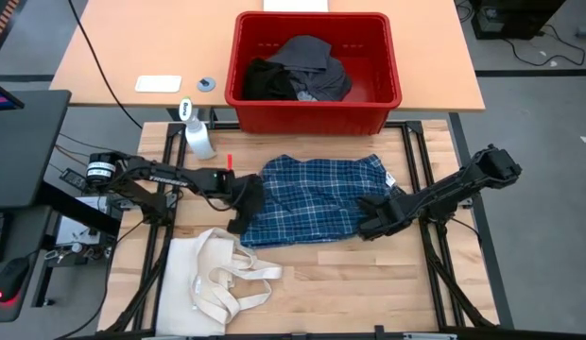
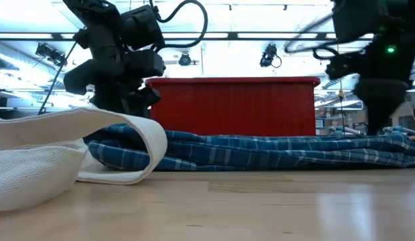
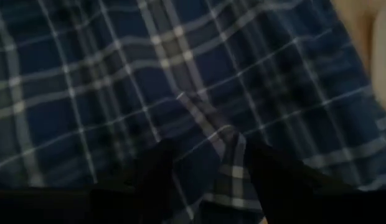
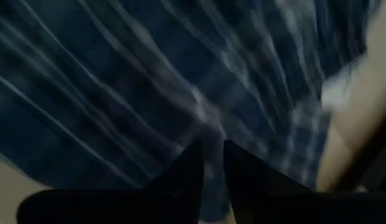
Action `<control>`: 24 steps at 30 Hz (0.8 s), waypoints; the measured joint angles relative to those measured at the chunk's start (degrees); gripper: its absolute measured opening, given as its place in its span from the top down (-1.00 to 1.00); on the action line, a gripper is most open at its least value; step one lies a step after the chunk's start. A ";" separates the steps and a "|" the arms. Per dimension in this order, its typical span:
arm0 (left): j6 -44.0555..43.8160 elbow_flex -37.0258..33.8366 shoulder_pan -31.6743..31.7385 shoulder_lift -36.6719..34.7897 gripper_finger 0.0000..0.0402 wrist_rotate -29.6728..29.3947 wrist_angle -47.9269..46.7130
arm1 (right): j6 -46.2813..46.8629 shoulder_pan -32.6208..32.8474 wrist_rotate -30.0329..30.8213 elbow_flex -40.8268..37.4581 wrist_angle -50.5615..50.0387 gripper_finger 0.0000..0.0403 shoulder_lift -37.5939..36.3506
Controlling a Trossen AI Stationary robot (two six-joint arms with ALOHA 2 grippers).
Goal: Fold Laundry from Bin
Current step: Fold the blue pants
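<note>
1. Across the middle of the high view we see the blue plaid shirt (image 1: 317, 200) spread flat on the wooden tabletop (image 1: 369, 283), just below the red bin (image 1: 317, 106).
2. We find the bin at the top centre of that view, on the far side of the shirt; inside it lie a black piece (image 1: 269, 80) and a dark grey piece (image 1: 312, 57), heaped together.
3. We see the left claw (image 1: 244, 203) at the shirt's left edge. In its wrist view a ridge of plaid cloth (image 3: 208, 155) rises between the two dark fingers (image 3: 155, 180), which stand apart on either side of it; we read this as a part-open claw over the shirt's edge, not a grasp.
4. We see the right claw (image 1: 373, 217) at the shirt's lower right corner. In its wrist view the fingers (image 4: 187, 174) are drawn nearly together, still closing and not yet clenched on the shirt.
5. In the low view the shirt (image 2: 274, 150) lies low along the tabletop in front of the bin (image 2: 234, 107), with the left arm's claw (image 2: 120, 94) at the upper left of the frame and the right arm at the upper right.
6. We see a cream tote bag (image 1: 213, 283) at the lower left of the high view, just beside the shirt's lower left corner, its handles trailing right.
7. We see a spray bottle (image 1: 197, 132) near the bin's lower left corner.
</note>
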 joint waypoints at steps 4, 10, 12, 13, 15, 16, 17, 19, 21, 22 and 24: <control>-0.49 0.00 0.24 0.00 -0.05 -3.03 -1.14 | 2.15 -0.36 -3.29 0.00 -1.91 0.70 0.00; -1.59 0.00 0.06 1.20 -0.05 -3.12 -0.31 | 2.17 -2.94 -3.94 -1.55 -0.84 0.78 0.00; -2.21 0.04 -0.24 1.90 -0.05 -2.07 -0.05 | 1.44 -4.89 -3.76 -3.96 1.53 0.80 0.02; -2.47 0.04 -0.54 2.19 -0.05 -1.99 -0.31 | 0.54 -5.95 -3.38 -5.14 3.03 0.81 0.07; -3.01 0.04 -1.24 2.59 -0.05 -1.86 0.06 | -0.59 -7.94 -0.63 -7.38 4.77 0.83 0.04; -3.18 0.04 -1.66 2.73 -0.05 -1.86 0.65 | -1.06 -8.94 1.00 -8.22 5.21 0.84 0.04; -3.59 0.04 -2.10 2.80 -0.05 -1.86 0.85 | -1.82 -10.04 2.40 -8.81 5.72 0.85 0.04; -4.84 0.04 -3.13 2.82 -0.05 -1.84 1.63 | -4.57 -12.51 4.46 -9.86 8.42 0.86 0.02; -6.11 0.04 -4.43 2.85 -0.05 -1.82 2.97 | -8.34 -15.28 6.34 -10.74 11.14 0.88 0.02; -6.59 0.03 -5.03 2.86 -0.05 -1.79 3.64 | -10.48 -16.81 7.46 -11.16 13.09 0.88 0.02; -7.65 0.02 -6.42 2.86 -0.05 -1.71 7.00 | -15.02 -20.15 10.09 -11.69 16.64 0.89 0.02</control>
